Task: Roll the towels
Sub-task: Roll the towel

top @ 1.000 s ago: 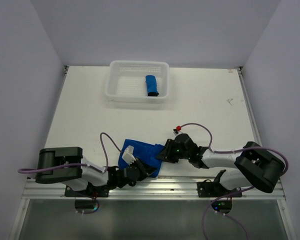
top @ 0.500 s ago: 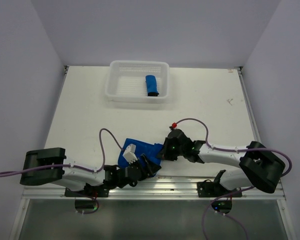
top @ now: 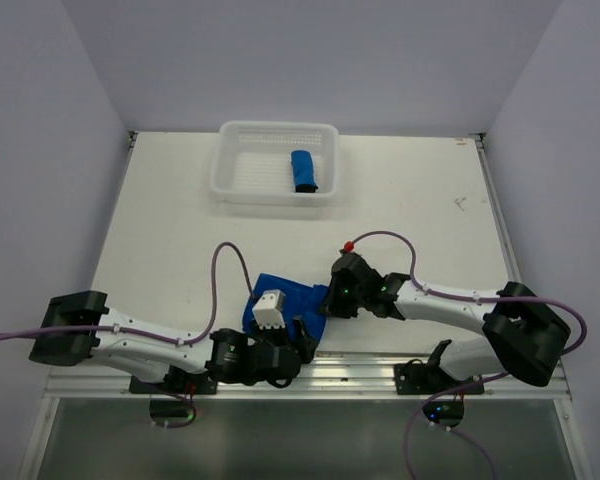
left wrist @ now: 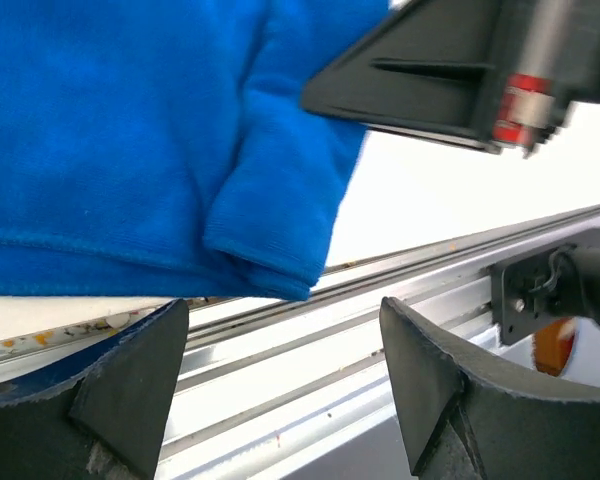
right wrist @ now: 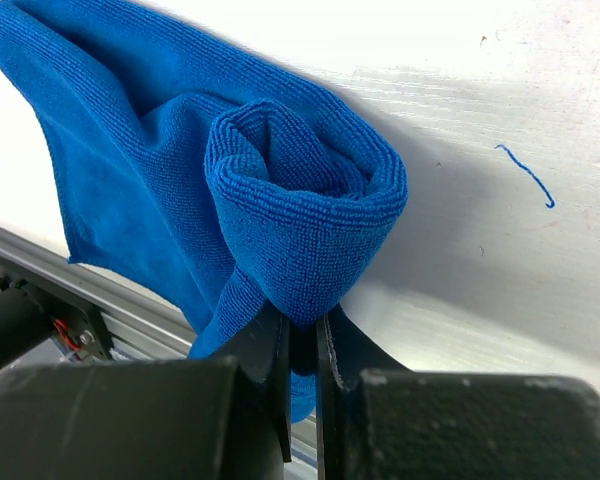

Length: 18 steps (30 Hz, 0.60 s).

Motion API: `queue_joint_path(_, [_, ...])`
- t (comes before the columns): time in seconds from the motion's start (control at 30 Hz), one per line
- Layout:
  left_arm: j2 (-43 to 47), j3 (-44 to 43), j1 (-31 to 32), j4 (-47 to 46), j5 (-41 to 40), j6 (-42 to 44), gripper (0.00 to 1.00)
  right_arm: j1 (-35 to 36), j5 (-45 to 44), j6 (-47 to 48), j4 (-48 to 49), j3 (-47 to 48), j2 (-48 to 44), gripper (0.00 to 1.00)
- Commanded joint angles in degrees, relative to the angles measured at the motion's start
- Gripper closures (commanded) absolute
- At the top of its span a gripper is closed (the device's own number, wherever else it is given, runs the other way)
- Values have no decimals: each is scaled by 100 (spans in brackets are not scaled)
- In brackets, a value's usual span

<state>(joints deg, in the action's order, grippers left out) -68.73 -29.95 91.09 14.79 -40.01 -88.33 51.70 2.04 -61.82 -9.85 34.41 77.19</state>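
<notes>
Over the front rail (top: pixel 380 372), seen from above, the loose towel (top: pixel 285 298) lies bunched on the table just behind it. The rolled towel (top: pixel 302 172) sits in the basket (top: pixel 272 196), well beyond the rail. My left gripper (top: pixel 300 340) hangs at the towel's rail-side edge. My right gripper (top: pixel 324 305) bites its right end.

On my left wrist camera, my left gripper (left wrist: pixel 280 320) is spread wide with nothing between the fingers. The loose towel (left wrist: pixel 130 130) is ahead of it, with a folded corner drooping toward the rail (left wrist: pixel 400 285). My right gripper (left wrist: pixel 430 80) is just past that corner.

On my right wrist camera, my right gripper (right wrist: pixel 300 325) is clenched on the loose towel (right wrist: pixel 280 200), pinching the base of a started curl. The rail (right wrist: pixel 130 320) runs close beneath it.

As I judge it, the step is starting the roll. To do it well I should keep this pinch firm, turn the curl away from the rail so no cloth slips over the edge, and bring my left jaws to the other end of the curl so it winds evenly.

Against the picture a second back, my left jaws are nearly closed at the hem there and released here, with that arm swung flatter along the rail. My right jaws are slightly open there and clamped here.
</notes>
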Motion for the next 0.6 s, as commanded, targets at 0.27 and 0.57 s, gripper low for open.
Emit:
queue_joint_path(0.27, [-1133, -1583, 418, 1020, -1747, 2713, 10, -20, -90, 91, -465, 408, -37, 100])
queue_joint_path(0.57, [-1802, -1716, 418, 194, -1686, 3752, 10, -20, 85, 65, -448, 452, 24, 100])
